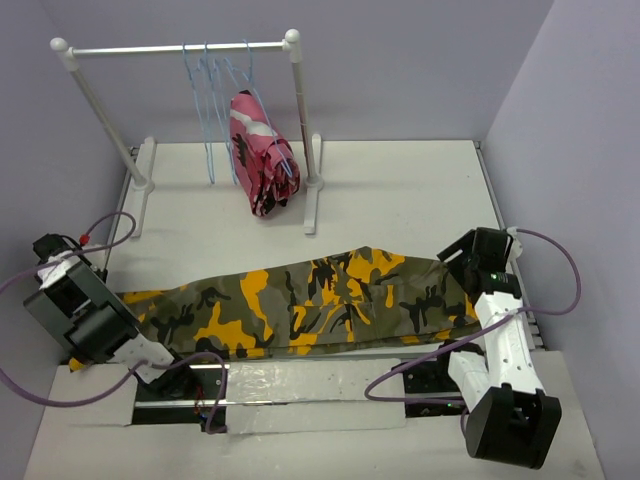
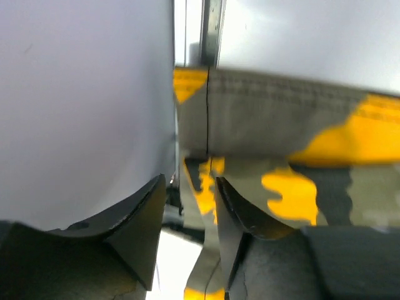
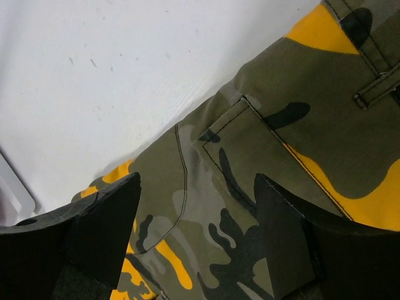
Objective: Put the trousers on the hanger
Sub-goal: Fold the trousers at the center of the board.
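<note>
From above, we see the left arm point(image 1: 85, 310) at the table's left edge, its black wrist body lying over the leg end of the trousers point(image 1: 320, 300) and hiding its own fingertips. Only the left wrist camera shows them. There the left gripper point(image 2: 190, 187) has its jaws narrowly apart, with a hanging strip of the hem between them. The strip touches one finger point(image 2: 240, 212) and a thin gap shows at the other, so we cannot tell whether the cloth is pinched. That view also shows the stitched hem band lying flat on the table point(image 1: 400, 190), which the overhead view does not resolve.

Further right and at the back, only the overhead view shows the whole white rail stand point(image 1: 180, 47). Several light-blue hangers point(image 1: 210, 110) hang from its bar, and the pink camouflage garment point(image 1: 260, 150) hangs beside the right post. The trousers lie well apart from these, stretched flat across the near half of the table from the left arm to the right.

At the right end, the right gripper point(image 3: 197, 187) hovers over the waist area with its jaws wide apart and nothing held. Its wrist camera shows a stitched back pocket and a belt loop, details the overhead view does not show.
</note>
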Robot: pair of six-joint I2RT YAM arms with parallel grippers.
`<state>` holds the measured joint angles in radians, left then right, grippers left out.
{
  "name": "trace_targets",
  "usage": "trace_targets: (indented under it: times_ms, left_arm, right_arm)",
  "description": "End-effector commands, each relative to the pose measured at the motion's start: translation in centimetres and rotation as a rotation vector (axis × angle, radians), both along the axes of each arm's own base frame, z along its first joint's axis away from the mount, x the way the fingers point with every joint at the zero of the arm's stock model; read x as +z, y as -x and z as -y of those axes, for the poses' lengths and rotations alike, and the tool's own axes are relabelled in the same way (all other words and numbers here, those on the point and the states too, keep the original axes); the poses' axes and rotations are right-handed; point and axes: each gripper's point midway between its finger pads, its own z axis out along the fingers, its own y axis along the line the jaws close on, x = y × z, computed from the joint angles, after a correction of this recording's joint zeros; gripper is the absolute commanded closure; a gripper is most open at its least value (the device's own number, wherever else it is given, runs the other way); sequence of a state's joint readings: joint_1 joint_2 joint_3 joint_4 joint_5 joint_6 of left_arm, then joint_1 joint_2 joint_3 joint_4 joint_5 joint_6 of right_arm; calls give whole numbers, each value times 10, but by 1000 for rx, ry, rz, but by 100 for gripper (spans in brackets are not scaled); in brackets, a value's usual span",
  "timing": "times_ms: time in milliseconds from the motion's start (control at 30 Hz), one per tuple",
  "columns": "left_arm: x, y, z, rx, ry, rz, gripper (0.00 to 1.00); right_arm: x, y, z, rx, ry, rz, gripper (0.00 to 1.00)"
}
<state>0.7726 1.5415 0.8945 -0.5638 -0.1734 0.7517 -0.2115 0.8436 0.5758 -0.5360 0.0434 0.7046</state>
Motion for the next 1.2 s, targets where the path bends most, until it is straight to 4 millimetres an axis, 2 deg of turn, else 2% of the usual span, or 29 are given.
trace_targets:
  times_ms: [0, 133, 233, 333, 367, 467, 567, 633, 767, 800, 900, 1000, 1167]
  left_arm:
    - [-2, -15, -19, 59, -34, 33, 46]
    - [-18, -8, -14, 66, 27, -36, 48]
    - [-19, -1, -7, 63, 68, -51, 55]
    - [-17, 3, -1, 55, 84, -56, 73]
    - [-18, 5, -1, 56, 86, -60, 85]
    - [-24, 9, 5, 54, 117, -86, 100]
    - [-26, 10, 7, 55, 132, -93, 100]
    - [-19, 4, 3, 58, 118, -69, 100]
    - [12, -20, -2, 49, 101, 50, 100]
    - [31, -32, 0, 8, 96, 125, 100]
    - [63, -51, 7, -74, 60, 277, 100]
    - [65, -51, 4, -80, 16, 287, 100]
    - [42, -41, -14, -22, -16, 192, 100]
  right_arm:
    - [8, -8, 6, 4, 47, 31, 20]
    - [-1, -4, 6, -2, 44, 11, 21]
    - [-2, -2, 9, -15, 58, 13, 21]
    - [1, -2, 12, -24, 79, 19, 21]
    - [2, -2, 13, -27, 84, 21, 21]
    - [5, -4, 15, -28, 94, 22, 21]
    - [8, -5, 17, -30, 102, 18, 21]
    - [9, -6, 17, -30, 105, 21, 21]
    - [5, -6, 18, -39, 100, 17, 21]
    - [3, -6, 17, -40, 95, 14, 21]
    - [-10, -4, 16, -48, 82, -14, 21]
    - [-26, -1, 14, -53, 59, -52, 21]
    - [-37, 3, 16, -53, 62, -132, 21]
